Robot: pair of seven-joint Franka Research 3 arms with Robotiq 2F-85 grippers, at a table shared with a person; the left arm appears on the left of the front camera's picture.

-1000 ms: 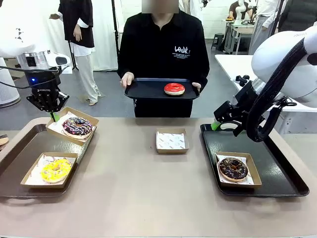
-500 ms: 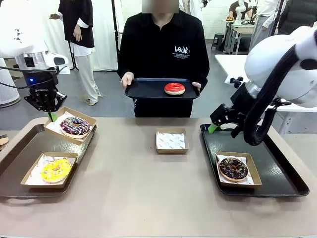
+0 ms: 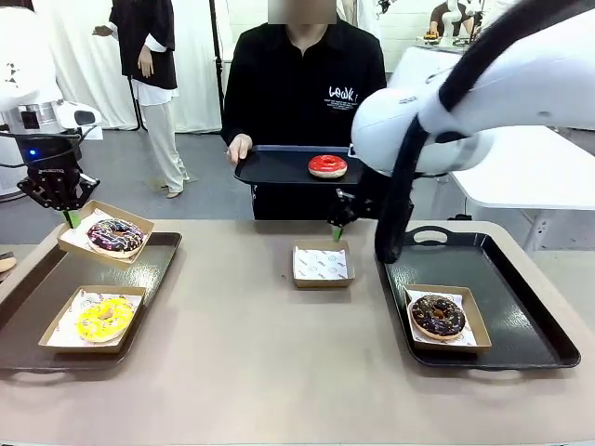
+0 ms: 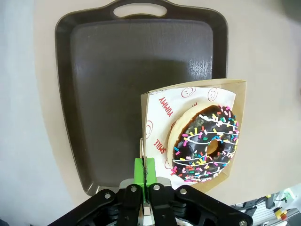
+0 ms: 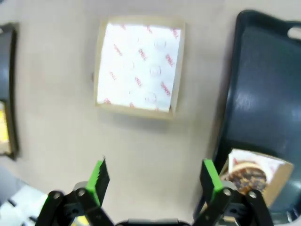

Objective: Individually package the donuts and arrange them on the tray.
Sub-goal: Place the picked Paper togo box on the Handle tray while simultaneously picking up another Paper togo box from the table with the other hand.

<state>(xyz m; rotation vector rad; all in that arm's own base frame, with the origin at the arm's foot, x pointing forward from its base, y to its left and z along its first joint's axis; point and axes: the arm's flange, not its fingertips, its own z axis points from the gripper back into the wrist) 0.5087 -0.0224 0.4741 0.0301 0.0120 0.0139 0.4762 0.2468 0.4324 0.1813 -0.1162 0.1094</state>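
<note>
A: Sprinkled donut (image 3: 114, 236): where is it?
B: In a paper-lined box (image 4: 193, 84), tilted over the far left corner of the left tray (image 3: 153, 265). Whether the low edge of the box touches the tray, I cannot tell.
A: And the left tool (image 4: 145, 170)?
B: Clenched on that box's rim, its green pads pinching the cardboard wall beside the printed paper.
A: The other three?
B: The yellow donut (image 3: 104, 318) sits in a second box (image 3: 138, 302) at the near end of the same tray. The chocolate donut (image 3: 438, 316) rests in a third box (image 3: 476, 316) on the right tray (image 3: 530, 316), toward its front. The red donut (image 3: 327, 166) lies bare on a dark tray (image 3: 270, 167) that a person (image 3: 307, 93) holds at the far side of the surface (image 3: 260, 372).
A: The right tool (image 5: 155, 174)?
B: Released, jaws spread wide and grasping nothing. It hangs over the middle of the surface, near the far side of an empty box (image 3: 322, 265) that stands between the two trays. From its wrist, that box's paper lining shows ahead of the fingers.
</note>
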